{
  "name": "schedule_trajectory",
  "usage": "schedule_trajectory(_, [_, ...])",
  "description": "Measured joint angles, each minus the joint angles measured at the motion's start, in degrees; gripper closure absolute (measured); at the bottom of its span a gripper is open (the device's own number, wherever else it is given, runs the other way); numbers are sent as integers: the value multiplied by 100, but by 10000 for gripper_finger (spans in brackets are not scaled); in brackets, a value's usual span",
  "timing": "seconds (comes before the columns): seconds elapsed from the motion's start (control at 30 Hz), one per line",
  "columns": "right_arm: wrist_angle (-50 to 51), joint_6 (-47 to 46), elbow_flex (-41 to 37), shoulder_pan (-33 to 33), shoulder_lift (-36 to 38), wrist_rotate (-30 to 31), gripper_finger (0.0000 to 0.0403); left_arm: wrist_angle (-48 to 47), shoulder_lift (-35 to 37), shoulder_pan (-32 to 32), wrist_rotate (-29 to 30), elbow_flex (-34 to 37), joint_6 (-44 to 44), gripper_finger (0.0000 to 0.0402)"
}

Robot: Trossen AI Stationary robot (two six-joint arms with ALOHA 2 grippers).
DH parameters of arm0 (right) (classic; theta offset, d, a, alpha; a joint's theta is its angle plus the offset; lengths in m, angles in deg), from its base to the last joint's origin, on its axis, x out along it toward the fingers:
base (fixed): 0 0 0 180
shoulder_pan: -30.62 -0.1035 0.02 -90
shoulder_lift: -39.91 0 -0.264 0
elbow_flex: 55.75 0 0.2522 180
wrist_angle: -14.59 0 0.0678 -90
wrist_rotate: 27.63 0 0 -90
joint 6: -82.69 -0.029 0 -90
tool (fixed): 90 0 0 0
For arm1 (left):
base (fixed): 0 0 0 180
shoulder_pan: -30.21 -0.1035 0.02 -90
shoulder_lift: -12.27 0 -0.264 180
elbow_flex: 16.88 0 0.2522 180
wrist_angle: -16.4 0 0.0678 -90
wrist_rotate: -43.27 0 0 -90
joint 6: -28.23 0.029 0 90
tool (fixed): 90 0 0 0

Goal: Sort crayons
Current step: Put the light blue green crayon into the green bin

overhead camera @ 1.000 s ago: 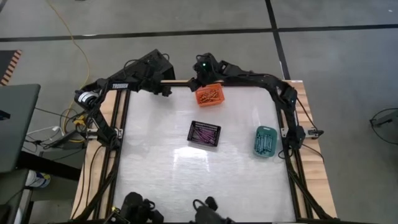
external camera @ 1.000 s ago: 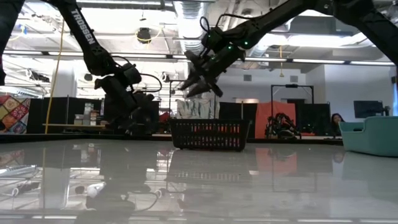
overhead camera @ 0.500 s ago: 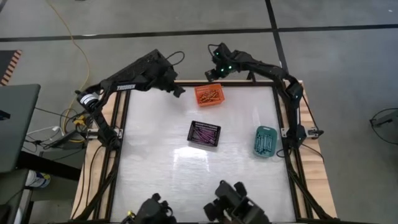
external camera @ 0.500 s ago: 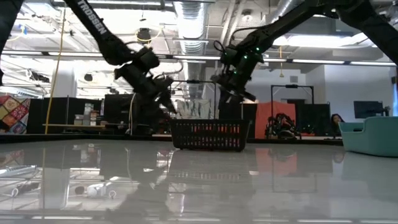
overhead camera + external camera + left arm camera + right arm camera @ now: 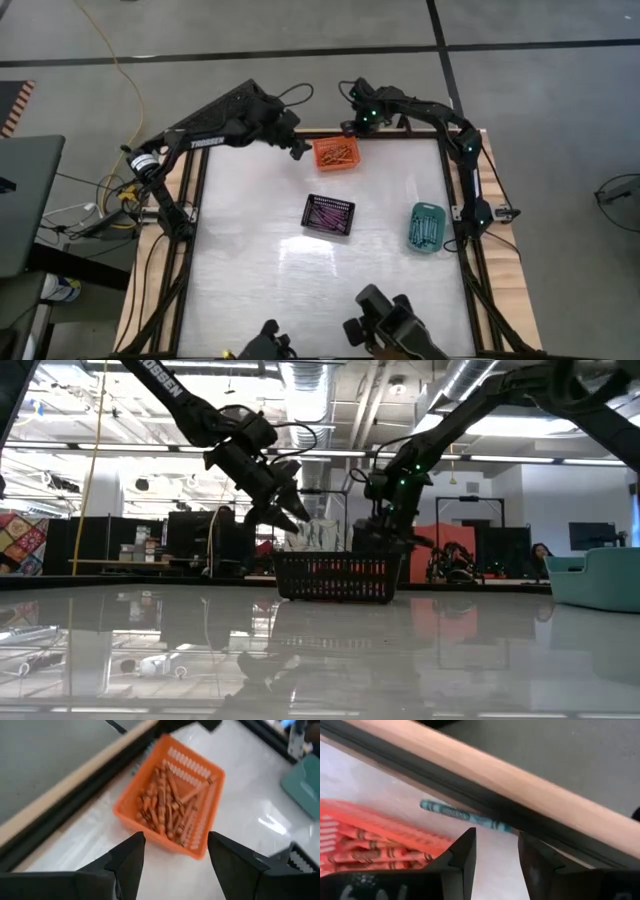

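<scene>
An orange basket [image 5: 337,153] of orange-red crayons [image 5: 167,802] stands near the table's far edge. A black basket [image 5: 329,214] of purple crayons sits mid-table, and a teal basket [image 5: 427,227] of teal crayons stands at the right. One teal crayon [image 5: 465,817] lies flat on the table between the orange basket [image 5: 370,840] and the far frame rail. My right gripper [image 5: 496,837] hovers open just above it, pointing steeply down. My left gripper [image 5: 175,840] hangs open and empty to the left of the orange basket, above the table.
The dark frame rail and wooden strip [image 5: 530,785] run along the far edge right behind the loose crayon. Both arms crowd the far edge around the orange basket. In the low view the black basket [image 5: 337,576] stands in front of both grippers.
My left gripper has swung toward the table's right along the far edge, rising, and now faces the orange basket. My right gripper has left the space above the orange basket, gone toward the far edge and slightly right, sunk and tipped steeply down over the loose teal crayon.
</scene>
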Motion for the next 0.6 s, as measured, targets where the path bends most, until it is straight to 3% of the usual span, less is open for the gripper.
schedule_trajectory(0.3, [520,215,-2,-80,15,324,258,-457,-9,308,-3,0,461,194])
schedule_trajectory(0.6, [568,271,-4,-440,20,59,258,-575,-11,340,149,2,587,194])
